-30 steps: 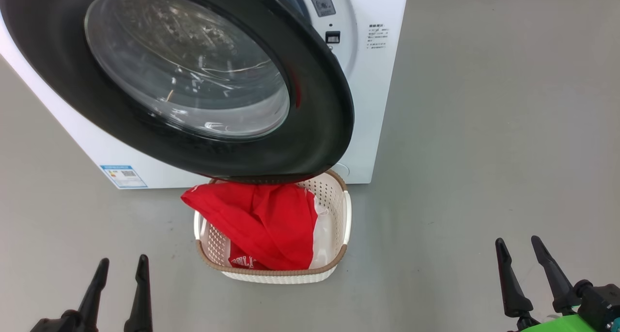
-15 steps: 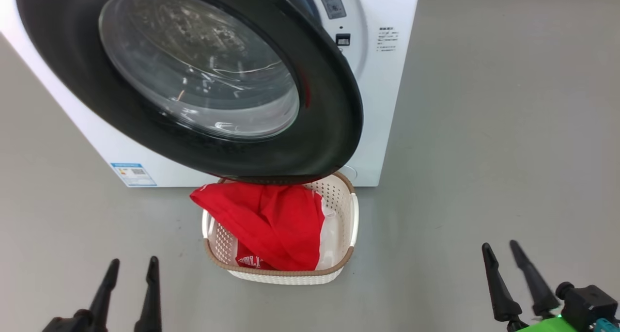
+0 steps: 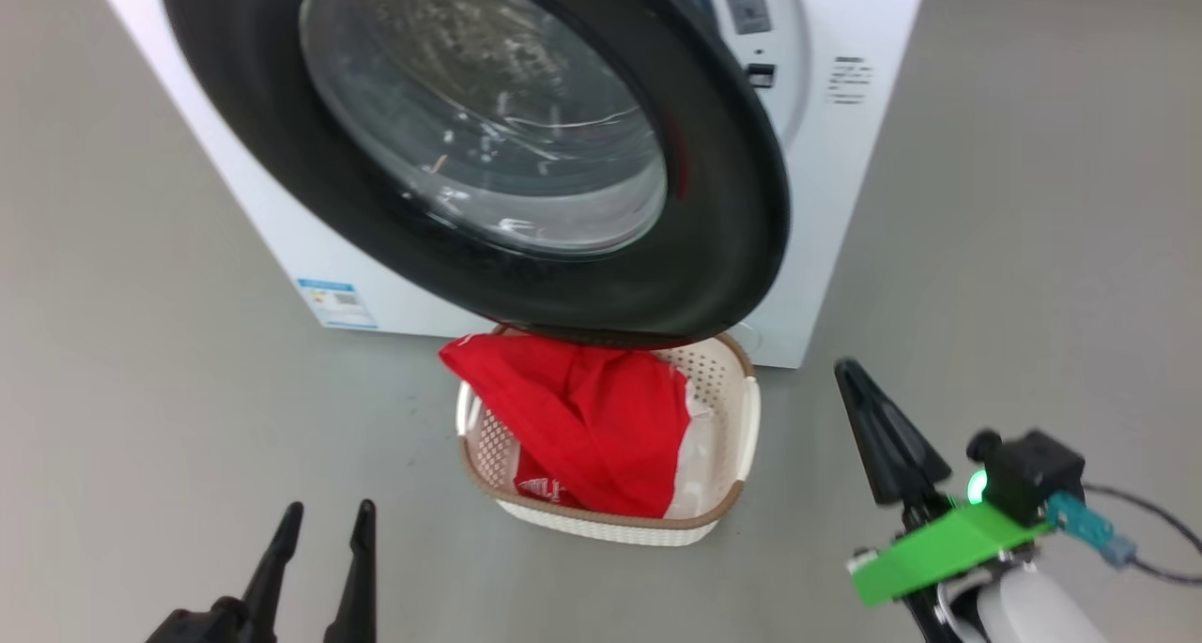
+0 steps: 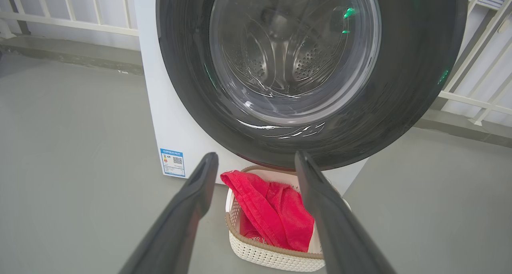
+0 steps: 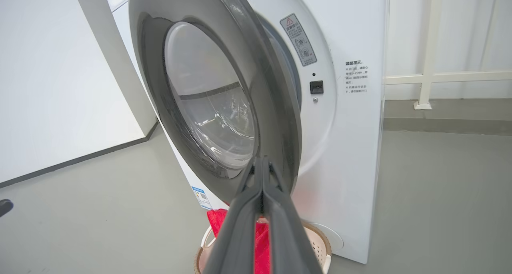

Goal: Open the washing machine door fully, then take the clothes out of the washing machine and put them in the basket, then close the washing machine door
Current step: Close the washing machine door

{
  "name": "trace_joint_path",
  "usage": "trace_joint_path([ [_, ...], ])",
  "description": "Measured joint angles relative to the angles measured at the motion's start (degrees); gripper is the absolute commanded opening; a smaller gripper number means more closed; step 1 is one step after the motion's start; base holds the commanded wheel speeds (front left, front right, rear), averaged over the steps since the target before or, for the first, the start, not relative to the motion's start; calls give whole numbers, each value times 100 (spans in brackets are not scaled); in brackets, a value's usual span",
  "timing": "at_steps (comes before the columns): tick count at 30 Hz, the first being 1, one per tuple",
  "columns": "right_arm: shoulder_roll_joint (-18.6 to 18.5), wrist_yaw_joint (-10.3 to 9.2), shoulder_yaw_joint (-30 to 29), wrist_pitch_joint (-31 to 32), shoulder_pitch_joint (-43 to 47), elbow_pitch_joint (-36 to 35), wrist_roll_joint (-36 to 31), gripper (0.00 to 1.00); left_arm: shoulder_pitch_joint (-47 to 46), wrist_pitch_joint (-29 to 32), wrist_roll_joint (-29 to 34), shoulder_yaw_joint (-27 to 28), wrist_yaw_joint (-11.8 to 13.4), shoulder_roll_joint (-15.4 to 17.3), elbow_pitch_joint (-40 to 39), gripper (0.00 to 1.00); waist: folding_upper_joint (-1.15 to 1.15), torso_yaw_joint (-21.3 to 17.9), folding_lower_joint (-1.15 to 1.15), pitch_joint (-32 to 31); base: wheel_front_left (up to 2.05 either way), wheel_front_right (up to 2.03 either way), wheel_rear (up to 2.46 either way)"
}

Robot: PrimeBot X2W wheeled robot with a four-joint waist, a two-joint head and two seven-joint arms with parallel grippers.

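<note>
Head view: washing machine door (image 3: pixel 488 127) stands swung out from the washing machine (image 3: pixel 845 174), its black rim overhanging the basket (image 3: pixel 728 408) at lower centre of frame. Clothes (image 3: pixel 592 418) lie in the basket, one red fold draped over its left rim. Left gripper (image 3: pixel 330 508), lower left, has its jaws apart and empty, well clear of everything. Right gripper (image 3: pixel 850 375), lower right, has its jaws pressed together on nothing, near the basket's right side but apart from it. Assessment: unloading appears complete; closing the door is the step in hand. The next move calls for the closed right gripper to meet the door's outer face near its free right edge and press steadily until the latch catches. Concern: whether the door's lower edge clears the draped fabric cannot be told.
</note>
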Motion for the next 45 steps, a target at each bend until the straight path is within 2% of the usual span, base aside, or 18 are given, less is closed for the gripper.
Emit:
trace_joint_path([
  [8,-177,0,166,0,-973,389,271,0,-215,0,-170,-296,0,-37,-13,100,0,424,0,179,0,0,0],
  [21,-445,0,30,0,-2201,896,393,0,-728,0,-632,-658,0,-77,-34,100,0,913,0,918,0,0,0],
  [45,-1043,26,-470,-2,-3785,993,240,0,-1675,-1,-1285,-1187,0,-132,-232,100,0,1415,0,2278,0,0,0],
])
